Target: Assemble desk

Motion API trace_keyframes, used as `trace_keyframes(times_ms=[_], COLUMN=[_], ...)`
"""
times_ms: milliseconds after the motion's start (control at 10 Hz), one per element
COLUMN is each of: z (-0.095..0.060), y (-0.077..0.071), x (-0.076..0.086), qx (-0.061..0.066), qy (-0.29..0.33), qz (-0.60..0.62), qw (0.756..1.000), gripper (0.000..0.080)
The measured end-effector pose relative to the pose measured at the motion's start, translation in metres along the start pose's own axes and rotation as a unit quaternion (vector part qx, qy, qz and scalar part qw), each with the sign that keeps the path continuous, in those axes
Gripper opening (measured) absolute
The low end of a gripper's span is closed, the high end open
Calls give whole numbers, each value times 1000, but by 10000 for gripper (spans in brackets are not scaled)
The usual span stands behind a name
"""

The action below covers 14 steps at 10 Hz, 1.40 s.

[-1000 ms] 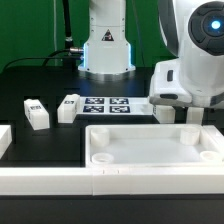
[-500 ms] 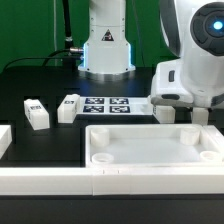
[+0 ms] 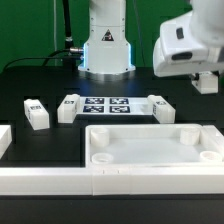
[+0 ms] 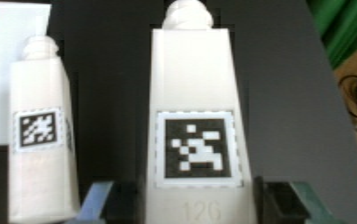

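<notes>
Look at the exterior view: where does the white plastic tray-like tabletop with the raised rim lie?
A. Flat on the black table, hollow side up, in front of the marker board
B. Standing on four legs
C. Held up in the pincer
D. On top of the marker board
A: the white plastic tray-like tabletop rests hollow side up on the black table, nearer the camera than the marker board.

Open room is left above the tabletop [image 3: 150,148] (two legs [image 3: 37,115] [image 3: 69,108] lying apart behind it).
</notes>
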<state>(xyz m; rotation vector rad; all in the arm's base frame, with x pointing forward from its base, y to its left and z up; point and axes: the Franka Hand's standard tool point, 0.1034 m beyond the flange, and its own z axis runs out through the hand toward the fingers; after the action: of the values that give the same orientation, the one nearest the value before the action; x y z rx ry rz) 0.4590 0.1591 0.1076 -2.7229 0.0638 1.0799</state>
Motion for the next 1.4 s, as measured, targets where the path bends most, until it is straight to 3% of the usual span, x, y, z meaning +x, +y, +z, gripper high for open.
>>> trace_keyframes(times_ms=[300, 500, 900, 1300, 1400], z=[2, -5, -70, -73, -77], y=[-1, -1, 5, 11, 18], x=[5, 14, 34, 45, 47], qx=[1, 1, -9, -18, -34], qy=[13, 82, 235, 364, 383], qz=[1, -4, -83, -81, -110], qw=[1000, 997, 968, 928, 916], gripper=[284, 284, 284, 284, 284])
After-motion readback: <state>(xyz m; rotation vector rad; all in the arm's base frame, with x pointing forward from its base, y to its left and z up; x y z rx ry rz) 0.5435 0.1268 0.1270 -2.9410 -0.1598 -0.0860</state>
